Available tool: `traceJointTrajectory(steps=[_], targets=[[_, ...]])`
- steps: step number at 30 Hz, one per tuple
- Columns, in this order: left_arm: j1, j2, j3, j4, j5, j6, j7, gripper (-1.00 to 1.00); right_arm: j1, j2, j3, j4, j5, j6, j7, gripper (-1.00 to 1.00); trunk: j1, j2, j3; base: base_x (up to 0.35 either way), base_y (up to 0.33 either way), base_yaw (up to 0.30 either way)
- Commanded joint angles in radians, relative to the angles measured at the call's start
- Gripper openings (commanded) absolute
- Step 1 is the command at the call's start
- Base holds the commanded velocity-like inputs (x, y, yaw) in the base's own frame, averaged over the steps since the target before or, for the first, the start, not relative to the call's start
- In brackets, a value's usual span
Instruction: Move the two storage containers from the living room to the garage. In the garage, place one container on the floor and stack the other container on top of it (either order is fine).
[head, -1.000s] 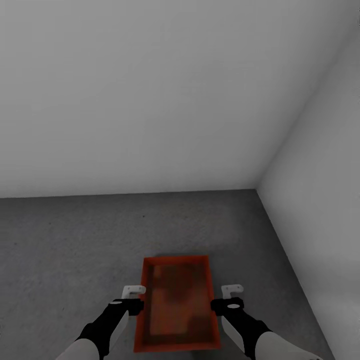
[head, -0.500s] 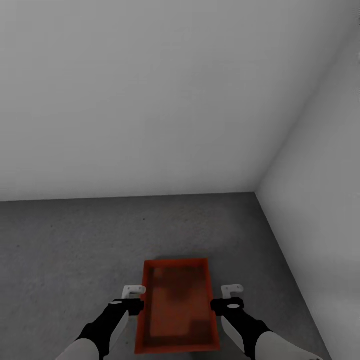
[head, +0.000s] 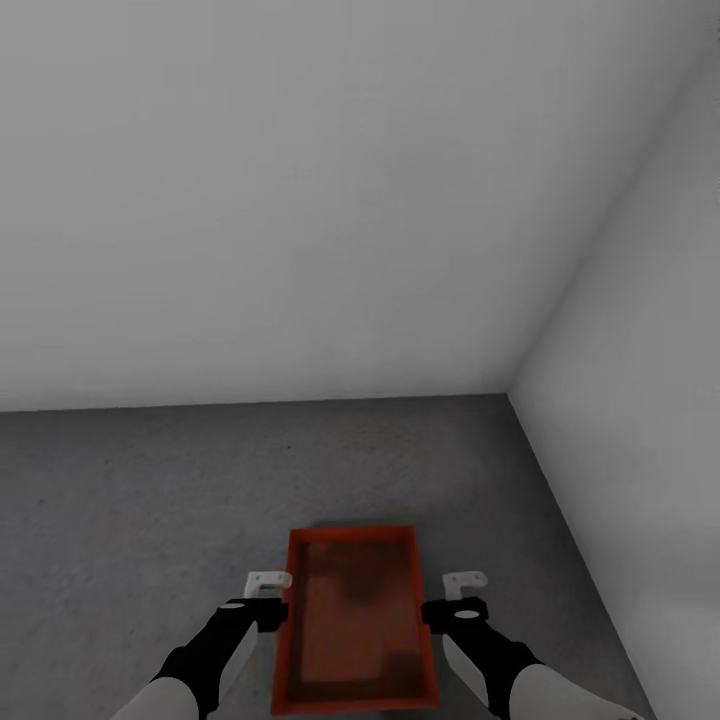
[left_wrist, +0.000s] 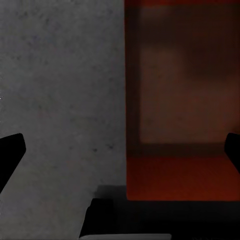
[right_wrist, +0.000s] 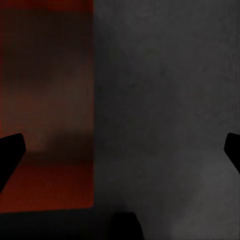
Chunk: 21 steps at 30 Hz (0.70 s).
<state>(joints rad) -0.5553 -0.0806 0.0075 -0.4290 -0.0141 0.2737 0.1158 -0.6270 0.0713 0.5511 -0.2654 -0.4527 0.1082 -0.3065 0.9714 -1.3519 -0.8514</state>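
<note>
An orange-red storage container (head: 355, 620) lies flat on the dark grey concrete floor (head: 150, 520) of the garage, near a corner of plain grey-white walls. Whether a second container sits under it I cannot tell. My left gripper (head: 268, 598) hovers open beside its left long wall, and my right gripper (head: 456, 596) hovers open beside its right long wall; neither touches it. The left wrist view has the container (left_wrist: 182, 100) beside bare floor, with the left gripper (left_wrist: 122, 150) spread wide. In the right wrist view the container (right_wrist: 45, 100) lies at one side, the right gripper (right_wrist: 120, 150) also wide.
The back wall (head: 300, 200) meets the floor a short way beyond the container. The right wall (head: 640, 400) runs close along my right side. Bare concrete stretches to the left.
The whole picture has slid down a little, so the camera has moved. Both grippers keep their places in the view and stay open. The container lies as before.
</note>
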Motion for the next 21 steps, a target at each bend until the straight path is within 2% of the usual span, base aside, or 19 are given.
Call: traceJointTrajectory(steps=[1, 21], targets=[[0.0, 0.0, 0.001, -0.002, -0.001, 0.006, 0.002, 1.0, 0.0, 0.0, 0.009, 0.001, -0.005, 0.007, -0.007, 1.0, -0.004, 0.007, 0.004, 0.0, 0.0, 0.0], [0.0, -0.002, -0.001, 0.014, 0.006, 0.007, 0.003, 1.0, 0.003, 0.008, 0.009, 0.013, -0.009, 0.008, -0.005, 1.0, -0.081, 0.147, 0.095, 0.0, 0.0, 0.0]])
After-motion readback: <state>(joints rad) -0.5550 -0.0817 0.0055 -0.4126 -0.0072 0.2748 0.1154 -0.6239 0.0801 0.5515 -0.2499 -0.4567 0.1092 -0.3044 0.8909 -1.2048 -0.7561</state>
